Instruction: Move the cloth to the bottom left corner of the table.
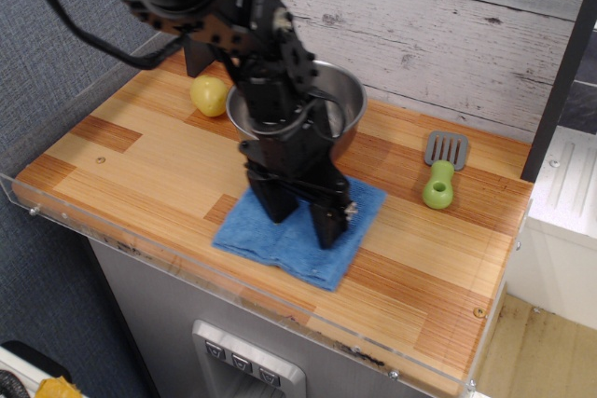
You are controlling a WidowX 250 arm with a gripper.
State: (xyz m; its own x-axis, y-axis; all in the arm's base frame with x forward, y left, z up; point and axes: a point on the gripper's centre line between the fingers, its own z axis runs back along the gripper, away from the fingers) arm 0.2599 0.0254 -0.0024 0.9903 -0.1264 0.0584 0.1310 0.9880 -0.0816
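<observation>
The blue cloth [250, 234] lies flat on the wooden table [140, 165], at the front edge just left of the middle, with a crease down its centre. My black gripper [300, 219] points straight down onto the middle of the cloth. Its fingers [328, 226] stand a short way apart, pressed into the cloth on either side of the crease, and the cloth travels with them. The table's front left corner [42, 188] is well to the left of the cloth. My arm hides the cloth's far edge.
A steel bowl [347, 98] stands just behind the cloth, partly hidden by my arm. A yellow fruit [210, 95] lies to its left by a black post [194, 55]. A green-handled spatula [438, 184] lies at the right. A clear acrylic rim [140, 241] lines the front edge.
</observation>
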